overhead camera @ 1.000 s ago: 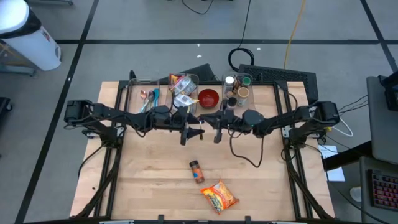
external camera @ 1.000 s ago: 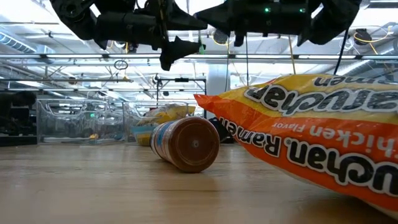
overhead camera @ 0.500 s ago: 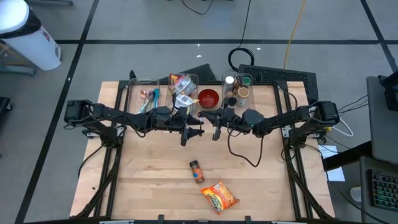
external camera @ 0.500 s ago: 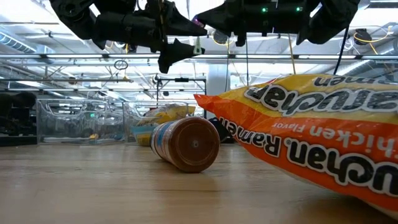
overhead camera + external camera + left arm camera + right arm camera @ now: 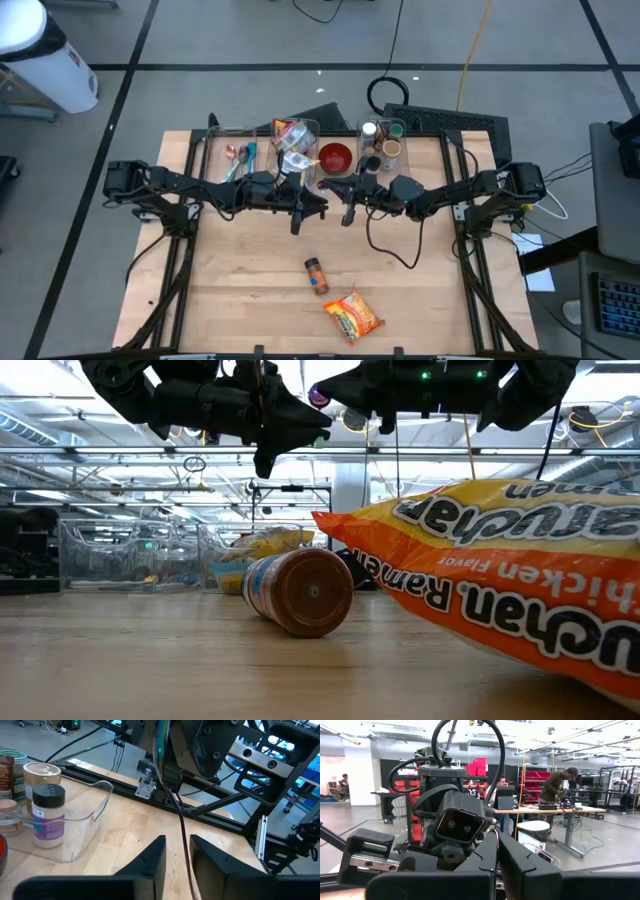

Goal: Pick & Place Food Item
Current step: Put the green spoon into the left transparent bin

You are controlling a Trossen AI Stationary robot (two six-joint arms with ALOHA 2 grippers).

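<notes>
Seen from above: spice jar (image 5: 316, 274) lying on its side mid-table, ramen packet (image 5: 352, 316) just beside it toward the near edge, both well apart from the arms. Left gripper (image 5: 318, 207) and right gripper (image 5: 338, 206) raised, tips facing near the bins (image 5: 297, 140). Low view: jar (image 5: 299, 592) beside packet (image 5: 500, 575), grippers overhead. Left wrist: fingers (image 5: 152, 856) narrowly parted, grasping nothing. Right wrist: fingers (image 5: 487, 856) clenched together, empty.
</notes>
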